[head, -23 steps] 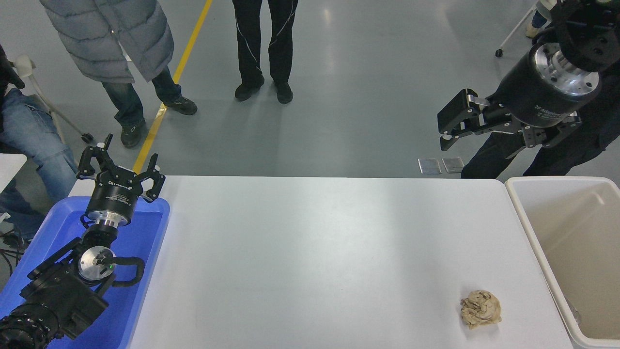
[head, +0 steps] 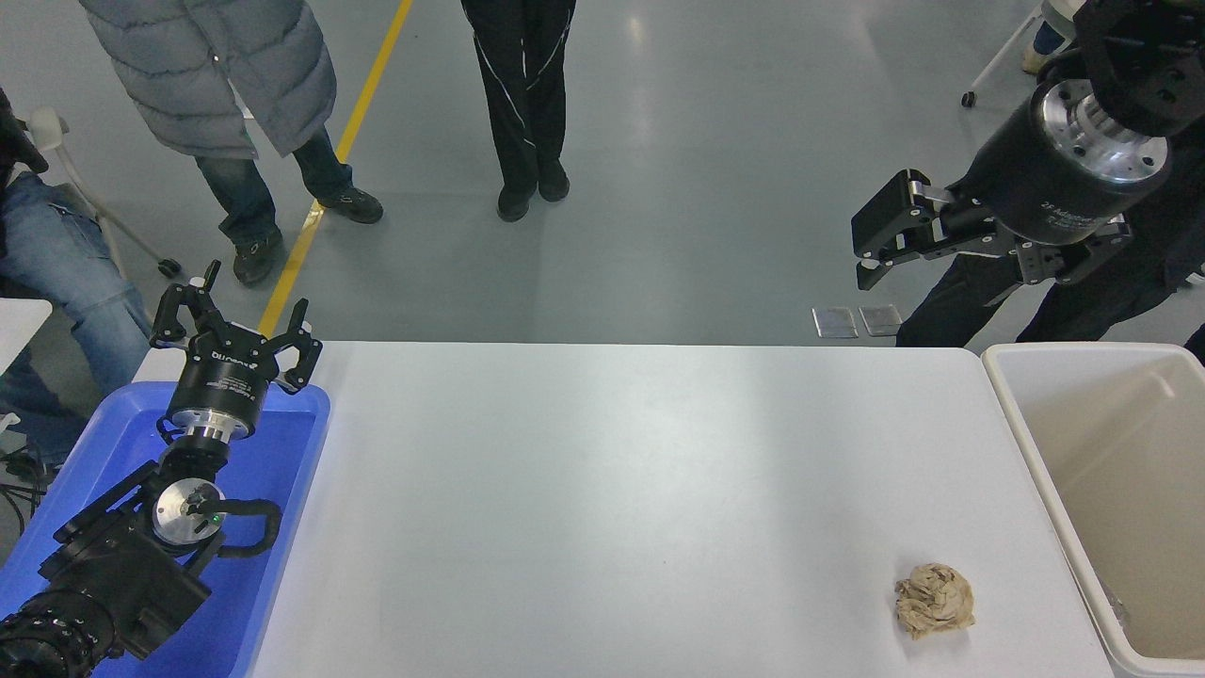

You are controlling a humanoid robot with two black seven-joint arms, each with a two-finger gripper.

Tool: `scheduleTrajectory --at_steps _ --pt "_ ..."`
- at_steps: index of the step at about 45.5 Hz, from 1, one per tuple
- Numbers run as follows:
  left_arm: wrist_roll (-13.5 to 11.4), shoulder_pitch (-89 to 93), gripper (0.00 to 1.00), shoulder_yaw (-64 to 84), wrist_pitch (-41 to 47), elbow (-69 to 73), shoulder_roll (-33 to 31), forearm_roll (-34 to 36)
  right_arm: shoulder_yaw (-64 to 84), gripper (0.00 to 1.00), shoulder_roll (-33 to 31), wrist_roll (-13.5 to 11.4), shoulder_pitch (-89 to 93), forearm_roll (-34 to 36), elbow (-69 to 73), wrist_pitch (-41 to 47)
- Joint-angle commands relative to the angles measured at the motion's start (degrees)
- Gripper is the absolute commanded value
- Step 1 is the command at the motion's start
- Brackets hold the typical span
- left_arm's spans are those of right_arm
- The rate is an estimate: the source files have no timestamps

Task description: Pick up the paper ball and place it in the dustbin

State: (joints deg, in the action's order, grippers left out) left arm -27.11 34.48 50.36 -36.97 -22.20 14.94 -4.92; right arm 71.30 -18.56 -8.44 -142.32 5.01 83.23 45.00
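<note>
The right gripper (head: 871, 247) hung high beyond the table's far edge, jaws parted and empty — well apart from the paper ball (head: 933, 600); the left gripper (head: 235, 331), also spread, sat parked.

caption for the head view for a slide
Right claw open in the air, paper ball on the white table beside the dustbin.

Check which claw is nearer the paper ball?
Right. The right claw hangs high beyond the table's far edge; the left claw sits parked far across the table.

Glossy grey floor (head: 715, 141), yellow floor line (head: 325, 188) (running diagonally), white table (head: 602, 490), soft overhead glare
</note>
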Motion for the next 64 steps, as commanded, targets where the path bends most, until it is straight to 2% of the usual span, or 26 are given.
scheduleTrajectory --at_steps 1,45,64 --pt "-0.05 -0.02 0.98 0.0 0.06 -0.04 0.0 0.0 -0.11 1.0 0.01 0.0 0.11 0.0 0.0 0.0" --pt "-0.05 -0.02 0.98 0.0 0.06 -0.04 0.0 -0.08 1.56 1.0 -0.95 0.0 1.78 1.93 0.18 0.0" --pt "-0.14 -0.02 0.98 0.0 0.06 -0.04 0.0 -0.17 0.51 1.0 -1.75 -0.17 27.87 1.23 -4.83 0.0"
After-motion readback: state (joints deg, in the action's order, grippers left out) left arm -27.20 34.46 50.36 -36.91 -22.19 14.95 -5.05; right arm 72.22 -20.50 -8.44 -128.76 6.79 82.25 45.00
